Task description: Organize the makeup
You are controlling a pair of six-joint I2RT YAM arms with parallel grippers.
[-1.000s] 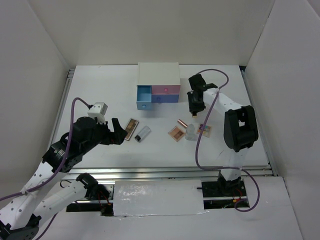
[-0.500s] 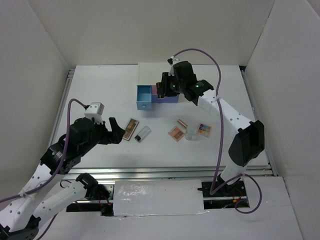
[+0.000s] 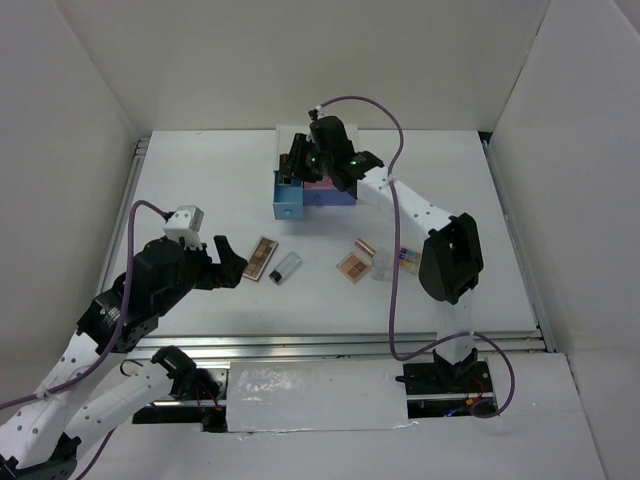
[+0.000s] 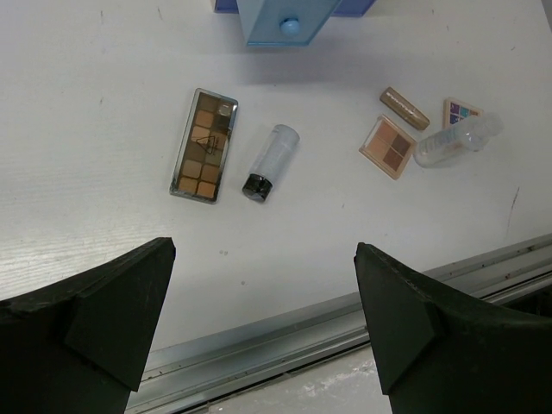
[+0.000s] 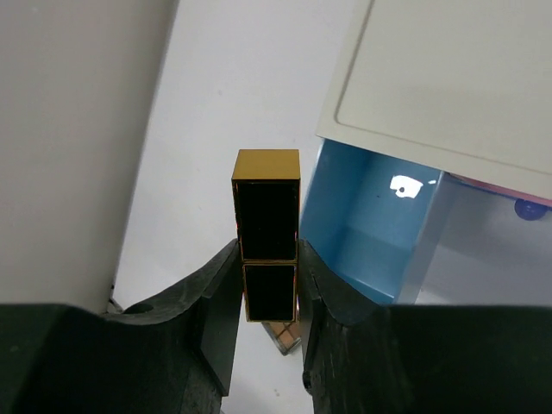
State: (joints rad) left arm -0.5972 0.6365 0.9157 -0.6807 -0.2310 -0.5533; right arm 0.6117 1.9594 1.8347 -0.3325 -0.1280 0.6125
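**Top and wrist views, read left to right; positions are given against the white drawer box (image 5: 448, 78) at the back of the table (image 4: 86, 129).**

**Left gripper (image 4: 263, 252).** The jaws are spread wide and hold nothing. It is poised in front of the box and off to its left. The loose makeup lies on the table ahead of the fingertips, and the gripper touches none of it.

**Loose makeup, box's left.** The long brown eyeshadow palette (image 4: 203, 145) lies nearest, in front of the box's left corner. Just beside it, and apart from it, a clear bottle with a black cap (image 4: 270, 162) lies on its side.

**Blue drawer (image 5: 371, 224).** This is the box's left drawer, pulled out toward the front.

**Right gripper (image 5: 269, 289).** The jaws are clamped on a black-and-gold lipstick tube (image 5: 267, 216), gripped by its lower half. Its gold-edged end projects past the fingertips. The tube is held in the air over the box's left side, by the open drawer.

**Loose makeup, box's right.** In front of the box's right half lie four things:
- a square pinkish palette (image 4: 389, 147)
- a copper-brown tube (image 4: 404, 108)
- a clear plastic bottle (image 4: 457, 141) on its side
- a multicolour palette (image 4: 461, 111) right against that bottle

**Differences between views.** The right wrist view best shows the grip on the lipstick and the inside of the drawer; from above the gripper partly hides both. The left wrist view best resolves the palettes' separate pans.
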